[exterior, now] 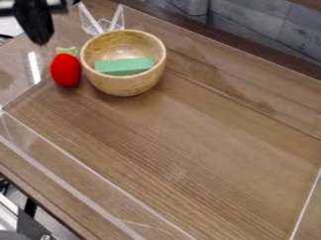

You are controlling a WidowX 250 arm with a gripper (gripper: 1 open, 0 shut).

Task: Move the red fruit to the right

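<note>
The red fruit (66, 70) lies on the wooden table just left of the wooden bowl (122, 79), its green leafy top pointing towards the back. My gripper (41, 35) hangs above and to the left of the fruit, at the top left of the view. Its dark fingers are pressed together and shut, with nothing between them. The fruit stays on the table, apart from the gripper.
A flat green piece (124, 64) lies inside the wooden bowl. Clear plastic walls (306, 206) fence the table on all sides. The wooden tabletop (189, 143) stretches to the right and front of the bowl.
</note>
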